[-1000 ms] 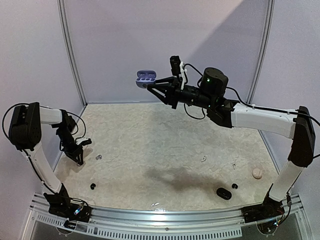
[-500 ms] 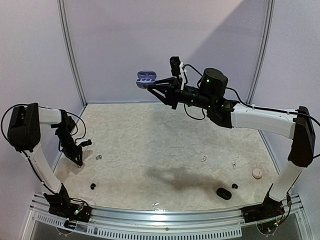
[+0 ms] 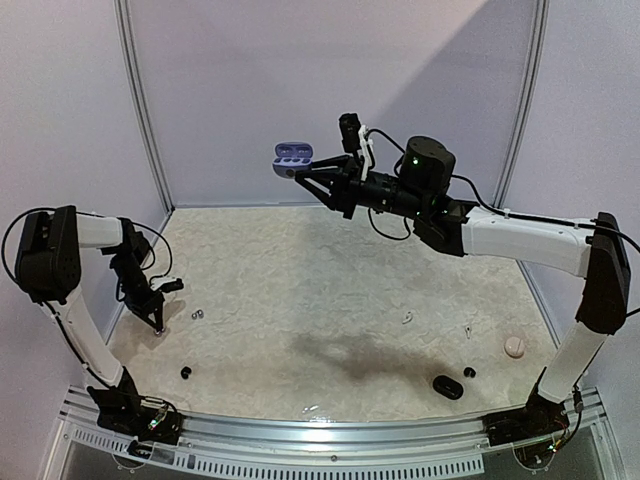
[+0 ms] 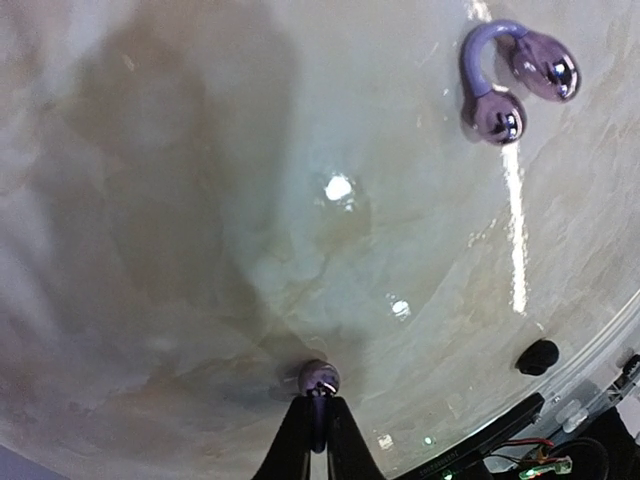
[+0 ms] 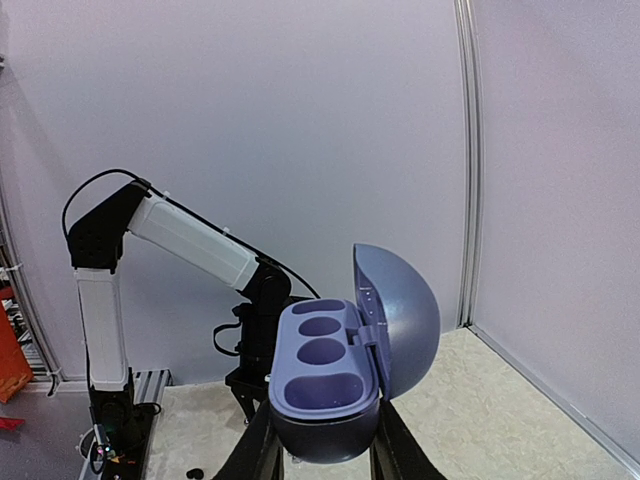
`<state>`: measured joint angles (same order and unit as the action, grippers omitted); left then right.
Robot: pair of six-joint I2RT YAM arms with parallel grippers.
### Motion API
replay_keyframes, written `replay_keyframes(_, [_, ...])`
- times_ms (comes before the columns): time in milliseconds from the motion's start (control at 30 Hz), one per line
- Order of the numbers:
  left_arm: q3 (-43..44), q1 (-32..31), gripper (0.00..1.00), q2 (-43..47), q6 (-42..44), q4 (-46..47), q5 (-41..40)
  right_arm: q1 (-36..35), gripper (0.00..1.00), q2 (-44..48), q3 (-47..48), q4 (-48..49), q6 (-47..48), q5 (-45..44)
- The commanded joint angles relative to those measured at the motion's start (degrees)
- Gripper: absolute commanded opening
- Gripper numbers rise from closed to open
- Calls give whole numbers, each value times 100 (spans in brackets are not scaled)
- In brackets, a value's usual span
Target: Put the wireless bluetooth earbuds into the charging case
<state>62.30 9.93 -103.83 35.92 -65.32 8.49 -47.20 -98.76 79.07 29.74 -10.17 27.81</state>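
**Operator:** What am I handling down at the near edge?

**Spotter:** Closest to you are a black bud (image 3: 185,373) on the left and a black case (image 3: 447,386) on the right, both loose on the table (image 3: 330,290). I'd treat every bud as almost weightless, hard and glossy. One will likely squirt out of a pinch or roll off if you nudge it.

**Operator:** And my left side?

**Spotter:** A little farther in, your left gripper (image 4: 315,432) is closed right down at the table surface. It has a purple earbud (image 4: 318,378) caught at the very tips. Only a sliver sits between the fingers, so I'd count your hold as thin. Your left arm (image 3: 95,232) is folded low, with the forearm dropping steeply. A hooked purple earbud (image 4: 510,80) lies apart beyond the fingertips, untouched.

**Operator:** Where does the bud go?

**Spotter:** Farthest off, high over the back of the table, your right gripper (image 5: 322,445) clamps the purple charging case (image 5: 320,380) across its lower shell. The jaws are narrowed onto the case. That rigid body is the sound place to hold it, away from the hinge. The lid is flipped up and the wells look empty. Your right arm (image 3: 520,232) reaches long and nearly level toward the left.
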Motion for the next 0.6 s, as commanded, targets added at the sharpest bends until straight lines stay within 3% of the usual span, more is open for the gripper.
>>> replay_keyframes(0, [157,17,4,91,106,-128,4,38,0,-54,-67,-59,-29,-49])
replay_keyframes(267, [395,17,0,76,205,-385,83,37,0,-62,-65,-103,1,5])
replay_keyframes(567, [1993,-442,0,724,588,-1532,693,50,0,-287,-49,92,261,849])
